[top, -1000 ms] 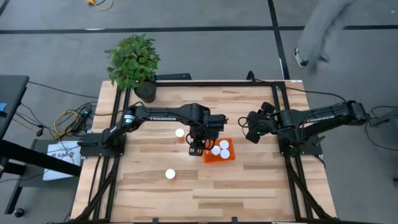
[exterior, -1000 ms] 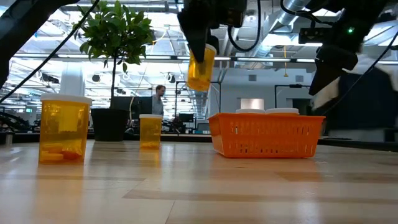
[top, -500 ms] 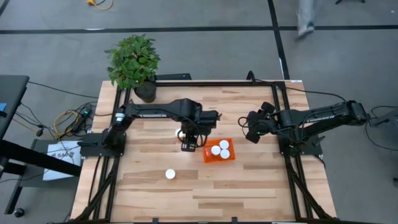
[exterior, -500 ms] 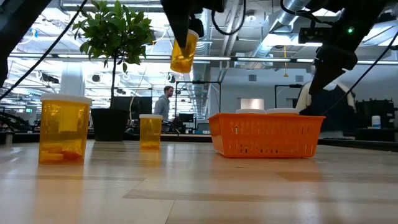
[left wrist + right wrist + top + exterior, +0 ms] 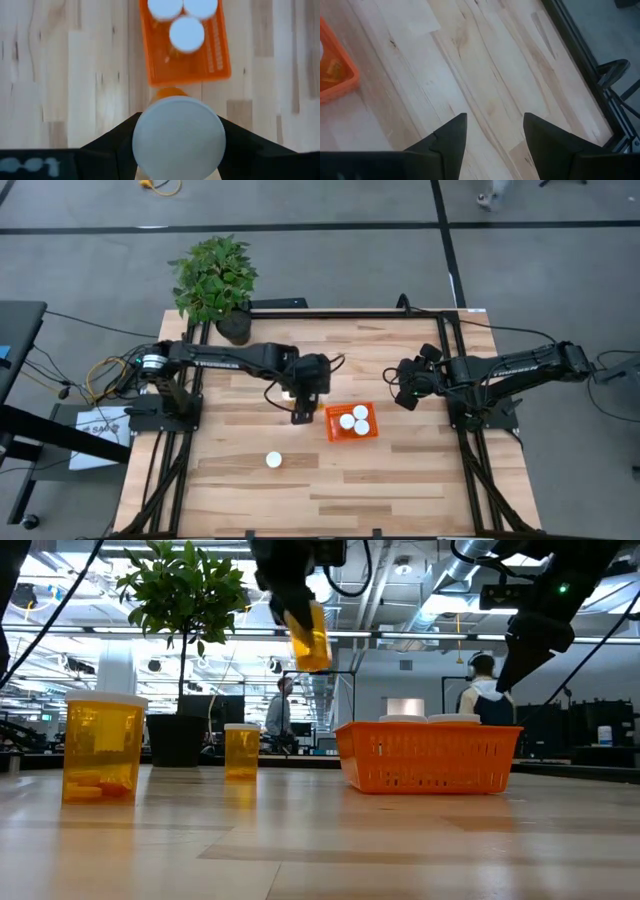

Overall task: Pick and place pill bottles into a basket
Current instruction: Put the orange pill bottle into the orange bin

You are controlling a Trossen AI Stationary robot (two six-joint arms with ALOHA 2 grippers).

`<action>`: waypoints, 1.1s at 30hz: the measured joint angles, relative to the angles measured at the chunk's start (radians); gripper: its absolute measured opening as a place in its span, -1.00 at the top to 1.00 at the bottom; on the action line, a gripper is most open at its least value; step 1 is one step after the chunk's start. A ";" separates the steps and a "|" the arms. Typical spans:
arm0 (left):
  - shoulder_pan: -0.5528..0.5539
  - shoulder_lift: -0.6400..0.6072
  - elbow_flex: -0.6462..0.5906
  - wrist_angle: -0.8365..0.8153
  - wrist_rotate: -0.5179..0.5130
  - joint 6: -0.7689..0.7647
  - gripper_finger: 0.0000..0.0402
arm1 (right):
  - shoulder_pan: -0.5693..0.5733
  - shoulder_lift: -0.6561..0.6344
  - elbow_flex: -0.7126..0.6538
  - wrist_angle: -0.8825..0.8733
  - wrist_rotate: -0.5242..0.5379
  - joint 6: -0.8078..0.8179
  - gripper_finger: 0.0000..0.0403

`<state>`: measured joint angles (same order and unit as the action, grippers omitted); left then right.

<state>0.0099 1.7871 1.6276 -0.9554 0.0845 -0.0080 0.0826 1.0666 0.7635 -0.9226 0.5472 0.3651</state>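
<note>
Now your left gripper [image 5: 301, 416] pinches a bottle [image 5: 310, 637] tilted in midair, just left of the basket [image 5: 352, 436]; right gripper [image 5: 403, 396], fingers spread, waits center-right.

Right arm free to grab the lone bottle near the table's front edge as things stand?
Probably not easily. The right gripper is open, but that bottle sits far left, beyond the basket and the left gripper holding a bottle.

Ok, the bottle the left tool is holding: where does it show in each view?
High: hidden under the left tool, just left of the basket.
Low: held bottle tilted, high, centre-left.
Left wrist: white cap bottom centre, between the fingers.
Right wrist: not in it.
Shared landmark: the orange basket.
</note>
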 joint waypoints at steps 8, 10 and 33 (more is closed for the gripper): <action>0.044 0.072 -0.005 0.100 0.123 -0.012 0.03 | 0.000 0.000 0.000 0.001 -0.021 -0.010 0.06; 0.050 0.084 -0.003 0.120 0.145 -0.012 0.03 | 0.000 -0.001 0.000 0.004 -0.023 -0.015 0.06; 0.029 0.133 0.066 0.121 0.091 -0.016 0.03 | 0.000 0.000 0.000 0.006 -0.025 -0.033 0.06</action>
<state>0.0391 1.9205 1.6936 -0.8345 0.1753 -0.0238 0.0826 1.0664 0.7635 -0.9163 0.5222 0.3317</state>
